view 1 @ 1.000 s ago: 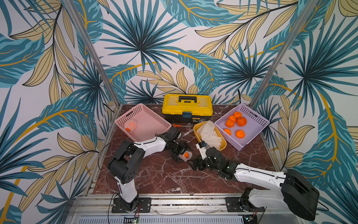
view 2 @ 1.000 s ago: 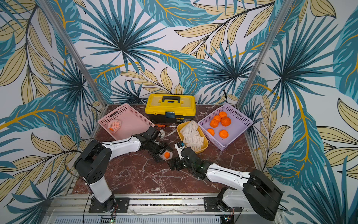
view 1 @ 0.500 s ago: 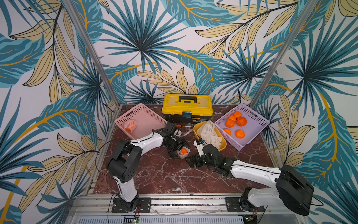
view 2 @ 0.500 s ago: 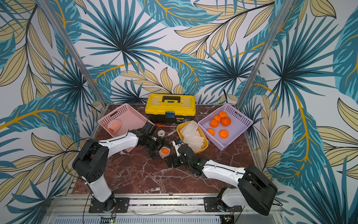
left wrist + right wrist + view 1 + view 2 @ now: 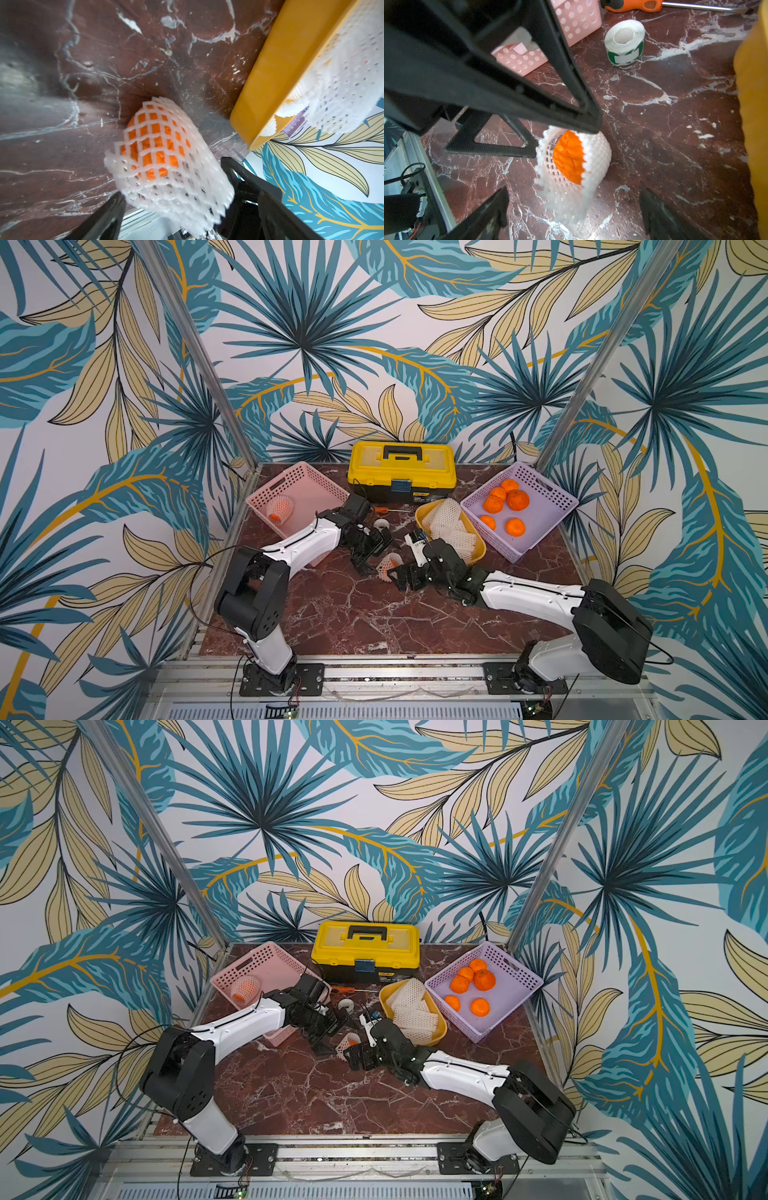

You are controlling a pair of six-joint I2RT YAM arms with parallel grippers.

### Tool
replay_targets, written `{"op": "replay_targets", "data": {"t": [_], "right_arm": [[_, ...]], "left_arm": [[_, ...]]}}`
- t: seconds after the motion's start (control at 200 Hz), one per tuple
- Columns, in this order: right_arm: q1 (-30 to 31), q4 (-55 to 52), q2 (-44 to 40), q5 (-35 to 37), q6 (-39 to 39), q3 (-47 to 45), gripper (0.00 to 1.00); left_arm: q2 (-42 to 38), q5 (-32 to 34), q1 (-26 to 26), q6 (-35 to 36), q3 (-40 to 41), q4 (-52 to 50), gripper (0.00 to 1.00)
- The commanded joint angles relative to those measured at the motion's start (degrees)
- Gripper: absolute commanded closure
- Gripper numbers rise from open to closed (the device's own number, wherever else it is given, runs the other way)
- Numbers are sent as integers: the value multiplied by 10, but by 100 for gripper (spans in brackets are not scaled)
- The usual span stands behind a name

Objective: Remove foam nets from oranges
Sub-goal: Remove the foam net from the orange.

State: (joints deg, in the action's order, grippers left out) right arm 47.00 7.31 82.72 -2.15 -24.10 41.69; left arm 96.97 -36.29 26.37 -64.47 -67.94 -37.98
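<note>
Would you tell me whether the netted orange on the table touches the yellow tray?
Apart: the left wrist view shows bare marble between the netted orange and the yellow tray.

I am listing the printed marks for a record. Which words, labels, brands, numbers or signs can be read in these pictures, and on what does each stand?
No text can be read anywhere.
Yellow toolbox: a small dark label strip low on its front, too small to read in both top views.
Roll of tape: green and white printed blocks only, with no letters or numbers visible.
Nothing else shows any writing.
</note>
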Motion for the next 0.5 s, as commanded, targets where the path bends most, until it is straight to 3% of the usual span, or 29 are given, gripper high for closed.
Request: {"op": "replay_targets", "data": {"t": [0.0, 0.255, 0.496], "right_arm": [[8, -18, 24, 3, 35, 20, 0], [9, 1, 90, 68, 11, 49, 2], [12, 37, 108, 79, -7, 48, 20]], "left_arm": [[-8, 5, -7, 14, -11, -15, 0], [-4, 3, -9, 20, 4, -15, 0], [-24, 13, -25, 20, 10, -16, 0]]}}
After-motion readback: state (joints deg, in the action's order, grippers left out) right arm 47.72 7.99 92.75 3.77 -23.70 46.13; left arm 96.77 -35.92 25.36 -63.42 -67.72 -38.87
